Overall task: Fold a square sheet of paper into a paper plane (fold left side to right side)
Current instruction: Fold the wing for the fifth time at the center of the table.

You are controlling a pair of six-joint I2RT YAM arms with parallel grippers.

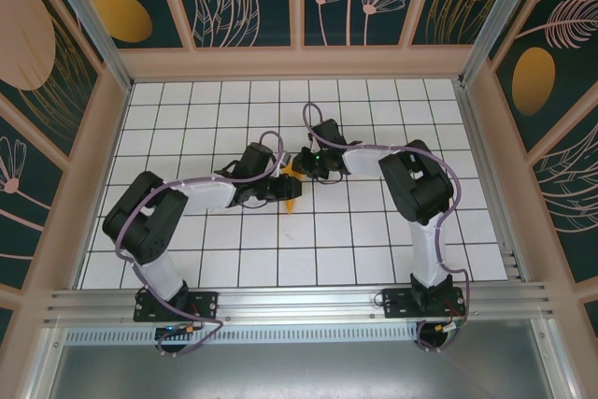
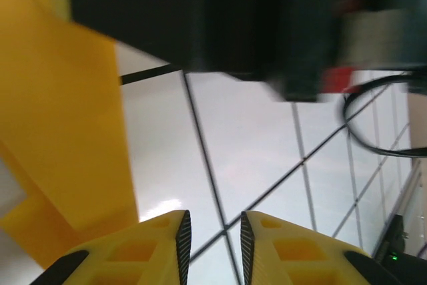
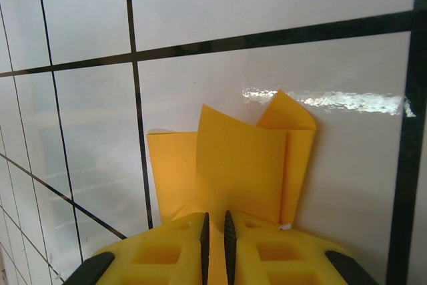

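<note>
My right hand is around the thin folded orange-yellow sheet of paper on the white gridded counter, fingers almost together. My left hand, just beside the paper, is slightly parted and empty.

Orange-yellow paper; white table, black grid lines.

Sheet of paper on the table, between left claw and right claw

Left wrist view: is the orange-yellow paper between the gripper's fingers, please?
No, bare table shows between the left gripper's fingers; the paper lies beside them.
</note>
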